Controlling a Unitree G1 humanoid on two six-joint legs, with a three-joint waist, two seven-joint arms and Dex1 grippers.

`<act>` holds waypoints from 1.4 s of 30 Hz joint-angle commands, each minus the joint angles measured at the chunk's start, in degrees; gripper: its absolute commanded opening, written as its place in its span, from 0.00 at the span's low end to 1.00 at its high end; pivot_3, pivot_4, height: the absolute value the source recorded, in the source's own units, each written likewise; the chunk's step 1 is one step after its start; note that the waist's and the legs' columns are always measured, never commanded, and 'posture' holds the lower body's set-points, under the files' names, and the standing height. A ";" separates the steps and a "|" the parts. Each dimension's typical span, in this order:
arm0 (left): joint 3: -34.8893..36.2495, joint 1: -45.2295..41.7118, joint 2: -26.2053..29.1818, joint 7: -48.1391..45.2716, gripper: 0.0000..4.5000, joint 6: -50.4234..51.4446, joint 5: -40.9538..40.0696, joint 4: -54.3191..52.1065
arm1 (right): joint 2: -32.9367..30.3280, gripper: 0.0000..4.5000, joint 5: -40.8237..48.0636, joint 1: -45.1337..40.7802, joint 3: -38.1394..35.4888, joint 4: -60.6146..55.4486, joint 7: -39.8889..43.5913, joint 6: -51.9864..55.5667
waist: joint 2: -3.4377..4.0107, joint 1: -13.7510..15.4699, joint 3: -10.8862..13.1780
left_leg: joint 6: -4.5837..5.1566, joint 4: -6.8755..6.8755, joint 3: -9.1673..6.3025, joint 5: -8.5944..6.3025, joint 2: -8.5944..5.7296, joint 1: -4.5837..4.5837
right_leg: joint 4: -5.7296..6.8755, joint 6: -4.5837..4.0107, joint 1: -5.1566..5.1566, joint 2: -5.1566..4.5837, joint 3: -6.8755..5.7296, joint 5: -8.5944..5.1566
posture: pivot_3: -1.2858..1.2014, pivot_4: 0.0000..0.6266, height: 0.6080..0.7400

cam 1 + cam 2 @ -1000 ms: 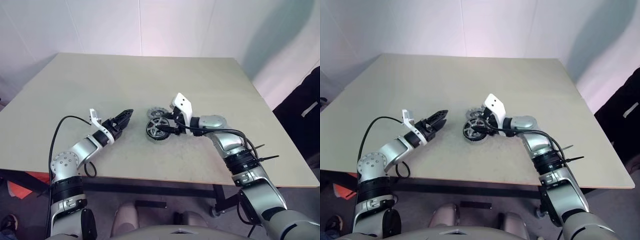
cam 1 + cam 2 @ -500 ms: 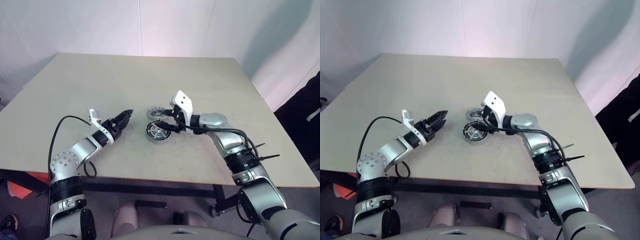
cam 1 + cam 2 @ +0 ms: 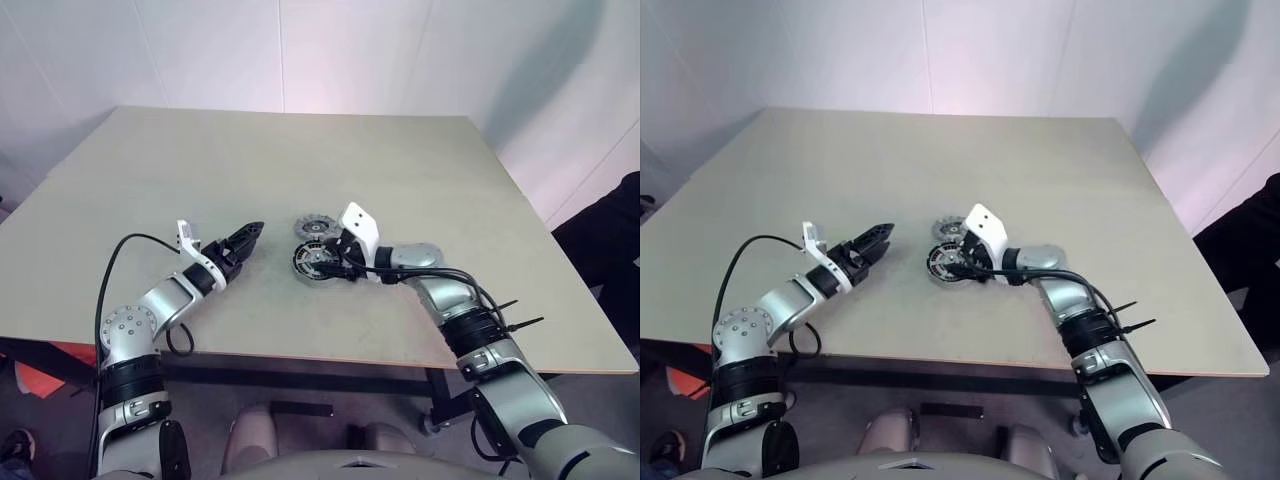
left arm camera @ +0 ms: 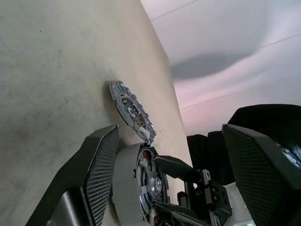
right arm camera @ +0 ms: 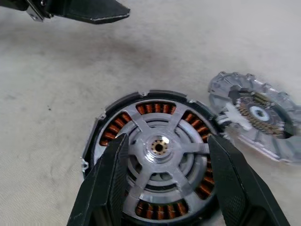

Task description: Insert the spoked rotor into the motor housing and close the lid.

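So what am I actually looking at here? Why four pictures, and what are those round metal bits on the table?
This is a humanoid robot seen from its own cameras. The two wide pictures come from its head, looking down over both arms at a beige table. The two close-ups come from cameras on its wrists, looking along each gripper's black fingers.

The left gripper hovers open beside the parts, holding nothing. The right gripper is down over the motor housing, a round cup with copper-coloured windings. The spoked rotor sits inside that cup, and the right gripper's fingers straddle it with a gap on each side; I can't tell whether they touch it.

The lid, a grey disc with a notched rim, lies on the table next to the housing, not yet fitted.
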 commanded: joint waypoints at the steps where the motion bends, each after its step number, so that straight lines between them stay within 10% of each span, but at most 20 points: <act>1: -0.42 -0.64 0.09 -0.85 0.82 -0.76 -0.15 -1.11 | -2.16 0.66 3.92 -4.18 -3.83 -7.63 3.15 0.39 | -0.01 -0.01 0.00 | 0.00 0.00 0.00 0.00 0.00 -0.01 | 0.00 0.00 -0.01 0.00 0.00 0.00 | 0.52 0.00 1.00; 5: -0.76 -0.96 -0.31 -1.32 0.82 -1.26 0.39 -0.84 | -8.63 0.66 -1.95 -9.48 -0.65 -3.56 8.54 -9.25 | -0.01 0.00 0.00 | 0.00 -0.03 0.01 0.00 0.01 -0.02 | 0.01 -0.01 -0.06 0.02 -0.01 0.00 | 0.52 0.00 1.00; 9: -1.01 -1.71 -0.52 -1.98 0.82 -2.15 0.98 -0.07 | -15.11 0.87 -18.23 -17.65 9.55 10.47 8.02 -31.62 | -0.02 0.00 0.00 | 0.01 0.02 0.03 -0.01 0.00 -0.03 | -0.02 -0.01 -0.01 0.01 -0.02 0.00 | 0.52 0.00 1.00; 17: -1.26 -0.63 -1.75 -2.47 0.82 -4.21 1.99 -0.72 | -11.20 0.99 -38.13 -29.11 23.64 32.26 -3.42 -62.46 | -0.04 -1.70 0.02 | 0.06 0.26 0.05 -0.04 -0.05 -0.42 | 0.21 -0.04 -0.42 0.04 -0.05 0.00 | 0.52 0.00 1.00; 35: -0.94 3.13 -2.29 -1.07 0.82 -5.39 1.27 -3.79 | -3.86 0.99 -46.03 -32.98 27.02 42.45 -7.54 -70.05 | -0.06 -3.42 0.01 | 0.13 0.58 0.07 -0.08 0.00 -0.68 | 0.60 -0.11 -0.86 0.08 0.02 0.02 | 0.52 0.00 1.00; 42: -0.97 4.65 -2.86 -0.72 0.82 -5.76 1.23 -4.93 | -2.65 0.55 -49.08 -34.52 28.26 45.04 -10.44 -69.91 | -0.06 -4.82 0.00 | 0.12 0.58 0.07 -0.08 0.00 -0.42 | 0.61 -0.17 -0.62 0.09 0.06 0.06 | 0.52 0.00 1.00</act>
